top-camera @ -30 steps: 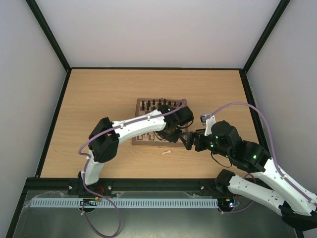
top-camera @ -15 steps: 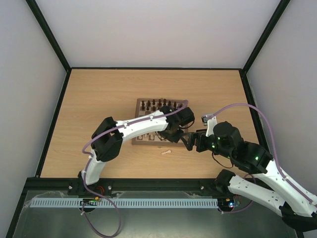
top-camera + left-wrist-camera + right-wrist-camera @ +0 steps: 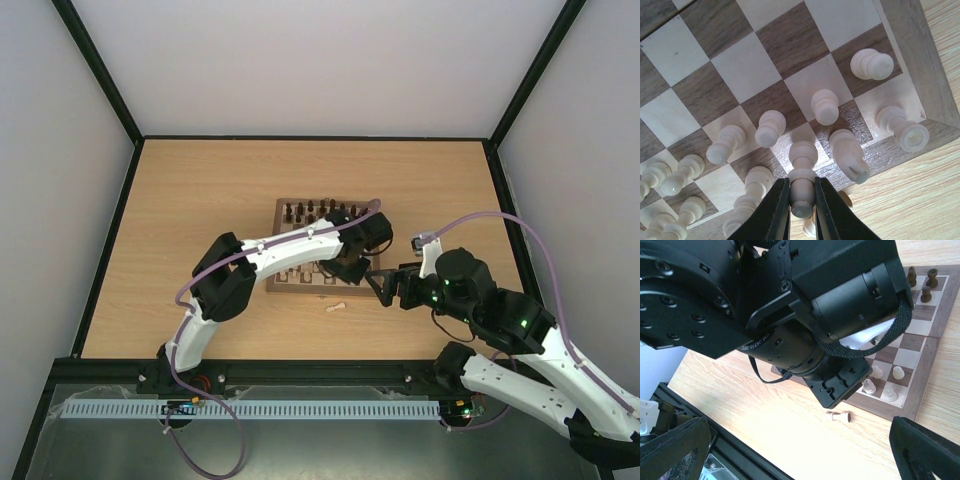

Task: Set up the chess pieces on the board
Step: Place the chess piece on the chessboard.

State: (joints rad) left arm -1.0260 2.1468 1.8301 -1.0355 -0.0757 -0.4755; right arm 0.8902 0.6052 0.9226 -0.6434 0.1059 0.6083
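Note:
My left gripper [image 3: 802,184] is shut on a cream chess piece [image 3: 802,162], holding it by its upper part over the near right corner of the board [image 3: 920,75]. Several cream chess pieces stand around it, among them one [image 3: 824,106] just beyond and one [image 3: 903,129] in the corner square. From above, the left gripper [image 3: 350,268] hangs over the board [image 3: 277,214]. One cream piece [image 3: 336,307] lies on its side on the table in front of the board, also seen as the lying piece [image 3: 837,416]. My right gripper [image 3: 797,440] is open and empty, just right of the board's corner.
Dark brown pieces [image 3: 315,210] line the board's far rows. The left arm's wrist [image 3: 790,315] fills most of the right wrist view, close in front of the right gripper [image 3: 378,284]. Black frame rails border the wooden table [image 3: 200,200].
The left arm's elbow has swung right while its gripper stays over the board's near right corner with the piece. The right gripper has drawn back slightly to the right.

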